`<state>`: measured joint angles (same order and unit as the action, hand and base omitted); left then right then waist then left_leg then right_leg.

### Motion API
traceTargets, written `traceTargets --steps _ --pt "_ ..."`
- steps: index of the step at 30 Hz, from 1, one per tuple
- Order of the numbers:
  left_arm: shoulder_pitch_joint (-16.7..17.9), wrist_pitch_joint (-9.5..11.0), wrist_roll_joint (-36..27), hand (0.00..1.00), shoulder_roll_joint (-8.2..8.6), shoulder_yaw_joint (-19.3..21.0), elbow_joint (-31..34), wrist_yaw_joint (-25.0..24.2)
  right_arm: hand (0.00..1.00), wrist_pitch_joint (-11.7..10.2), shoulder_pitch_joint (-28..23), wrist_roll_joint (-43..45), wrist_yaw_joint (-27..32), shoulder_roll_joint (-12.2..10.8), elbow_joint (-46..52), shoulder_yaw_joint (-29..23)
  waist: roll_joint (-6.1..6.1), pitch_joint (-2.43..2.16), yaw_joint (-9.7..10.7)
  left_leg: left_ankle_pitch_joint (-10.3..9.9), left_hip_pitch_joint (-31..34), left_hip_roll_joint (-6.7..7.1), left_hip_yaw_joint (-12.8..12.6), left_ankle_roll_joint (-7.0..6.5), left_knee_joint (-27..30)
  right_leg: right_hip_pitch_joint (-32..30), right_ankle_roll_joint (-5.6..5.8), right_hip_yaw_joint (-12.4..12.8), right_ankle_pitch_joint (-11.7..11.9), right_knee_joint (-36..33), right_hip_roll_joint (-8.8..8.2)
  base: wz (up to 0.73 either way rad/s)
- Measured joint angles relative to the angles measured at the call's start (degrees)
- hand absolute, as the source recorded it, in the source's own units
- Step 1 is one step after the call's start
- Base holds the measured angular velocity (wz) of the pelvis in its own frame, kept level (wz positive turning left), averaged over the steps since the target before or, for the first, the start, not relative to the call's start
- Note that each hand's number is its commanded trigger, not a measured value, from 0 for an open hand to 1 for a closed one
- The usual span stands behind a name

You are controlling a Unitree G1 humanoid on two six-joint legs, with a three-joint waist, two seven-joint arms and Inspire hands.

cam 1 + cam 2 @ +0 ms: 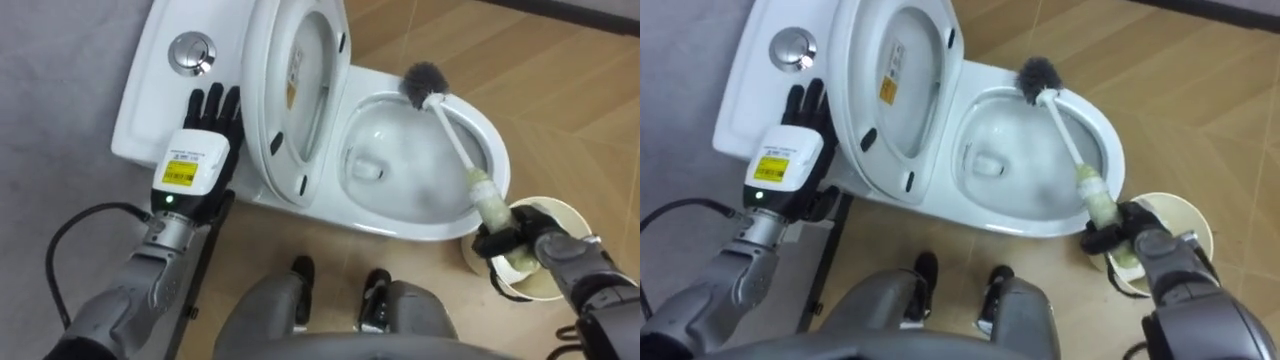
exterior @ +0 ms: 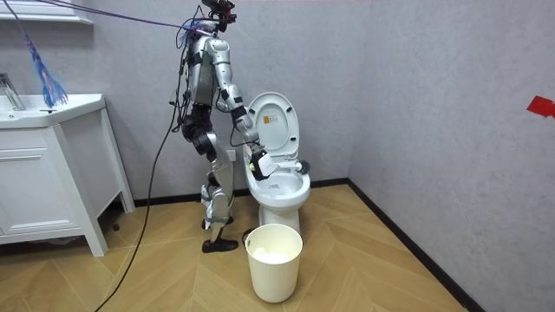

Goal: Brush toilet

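Right hand point(image 1: 497, 240) fingers clamped on brush point(image 1: 455, 138) (head at bowl point(image 1: 400, 224) rim); left hand point(image 1: 205, 140) fingers straight over tank point(image 1: 150, 90).

Open white toilet point(image 1: 410, 222) with a grey-bristled, white-handled brush point(image 1: 455, 135) slanting across its bowl, head at the far rim.

No print is legible. A yellow label point(image 1: 180, 172) with tiny dark lettering sits on the back of the left hand point(image 1: 212, 115), left of centre. A yellow sticker point(image 1: 293, 88) is on the raised toilet lid point(image 1: 310, 45), upper middle.
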<state>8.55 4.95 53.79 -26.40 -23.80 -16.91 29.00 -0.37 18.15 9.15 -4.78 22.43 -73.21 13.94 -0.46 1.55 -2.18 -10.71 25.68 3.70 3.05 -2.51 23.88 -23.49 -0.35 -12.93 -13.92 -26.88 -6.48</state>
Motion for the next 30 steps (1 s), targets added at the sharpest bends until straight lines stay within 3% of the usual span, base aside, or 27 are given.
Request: traceTargets --steps 8,14,17,20,23,26,30 --pt "-0.31 -2.09 0.31 0.0 -1.76 -0.19 0.16 0.61 1.0 2.71 2.59 7.0 1.37 0.49 2.4 1.86 -0.27 -0.31 -1.13 0.66 1.83 -0.69 -1.38 0.53 -0.1 -3.04 -0.79 1.42 0.71 -0.96 0.65 -0.13" --pt "-2.26 -4.08 0.31 0.0 -1.74 -1.27 -0.11 1.9 1.0 4.64 3.05 16.13 5.73 2.38 5.62 6.36 -0.27 -0.24 -2.84 0.78 3.9 -1.27 -2.3 0.77 1.02 -5.62 -1.35 1.83 0.96 -1.92 0.87 -0.07" --pt "-2.9 -5.1 0.32 0.0 -1.65 -1.75 -0.1 2.65 1.0 6.64 1.57 21.27 7.46 2.59 10.94 7.98 0.26 -0.03 -2.85 0.46 5.32 -1.53 -1.47 1.03 1.97 -5.92 -1.49 1.17 1.0 -1.75 1.31 0.07" --pt "-3.73 -5.12 0.49 0.0 -1.4 -2.05 -0.1 3.58 1.0 7.97 -0.1 26.49 7.92 2.52 12.94 12.9 0.87 -0.42 -3.37 0.62 6.58 -1.99 -1.0 1.3 2.11 -6.45 -1.89 0.04 1.32 -0.93 1.66 0.1" --pt "-4.59 -4.96 0.54 0.0 -0.49 -3.23 -0.12 5.35 1.0 9.52 -4.28 31.99 7.9 2.12 14.59 16.37 1.15 -0.51 -5.16 0.67 7.77 -2.01 0.05 1.46 2.34 -6.84 -2.1 -1.2 1.33 -0.82 1.71 0.18" --pt "-4.59 -4.96 0.8 0.0 -0.13 -3.89 -0.17 7.71 1.0 11.77 -7.03 31.07 8.94 2.27 14.65 16.42 1.41 -0.45 -5.76 0.66 9.08 -2.02 0.37 1.49 3.35 -7.38 -2.16 -2.01 1.22 -0.84 1.69 0.15" --pt "-4.65 -4.96 0.8 0.0 0.42 -3.91 -0.24 9.27 1.0 12.36 -7.86 31.91 9.73 2.64 14.98 16.13 1.81 -0.37 -5.62 0.66 10.11 -2.12 0.9 1.49 3.96 -7.38 -2.34 -3.69 1.1 -0.29 1.58 0.15"
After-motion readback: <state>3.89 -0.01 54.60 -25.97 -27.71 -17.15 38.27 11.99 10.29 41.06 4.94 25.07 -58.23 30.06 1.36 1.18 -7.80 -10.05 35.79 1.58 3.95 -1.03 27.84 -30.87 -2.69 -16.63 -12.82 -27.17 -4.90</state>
